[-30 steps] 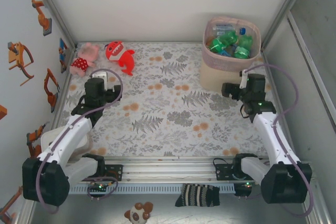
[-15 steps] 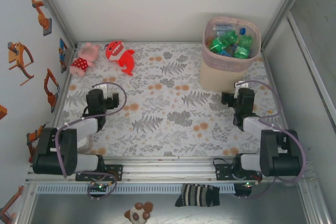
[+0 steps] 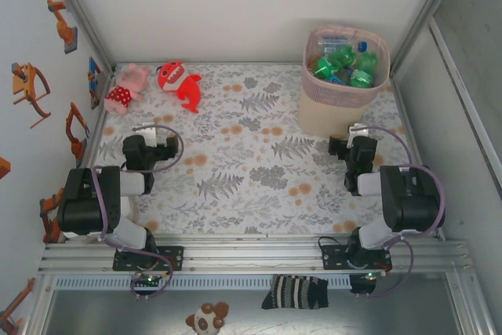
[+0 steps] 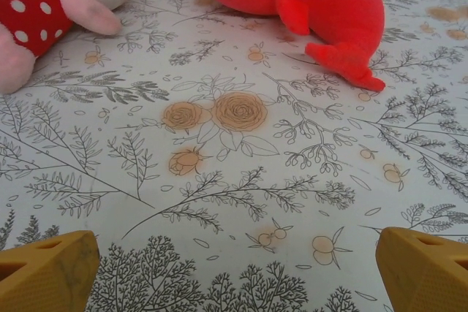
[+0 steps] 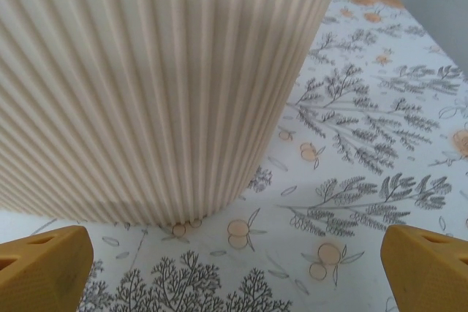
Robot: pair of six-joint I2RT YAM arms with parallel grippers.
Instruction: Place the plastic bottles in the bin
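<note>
both grippers stand wide with nothing between the jaws. left gripper [image 3: 154, 140] sits low over the tablecloth [image 3: 251, 170], its yellow fingers [image 4: 45, 272] at the two bottom corners of the wrist view. right gripper [image 3: 354, 145] is spread just as far, low and just beside the foot of the bin [image 3: 323, 115]. each arm is folded close over its own base, which i read as a rest pose rather than a reach.

the bottles [image 3: 345, 64] lie heaped inside the bin at the far right corner of the table. green ones are on top, with a clear one and blue caps among them, piled near the rim. since every bottle i can see is already inside, i judge the task done or very close to it.

the bin is round and tapers toward its foot. it has a pink perforated band at the top and a cream body with fine upright ribs, and it looks like stiff plastic. the bottles are thin and glossy, too small here to tell which are crushed. a pink toy [image 3: 125, 88] with a red, white-dotted patch and a red toy [image 3: 179, 84] sit at the far left, soft plush and well apart from the bin. they are not part of the job. the cloth lies flat and matte, printed with grey ferns and orange flowers.
</note>
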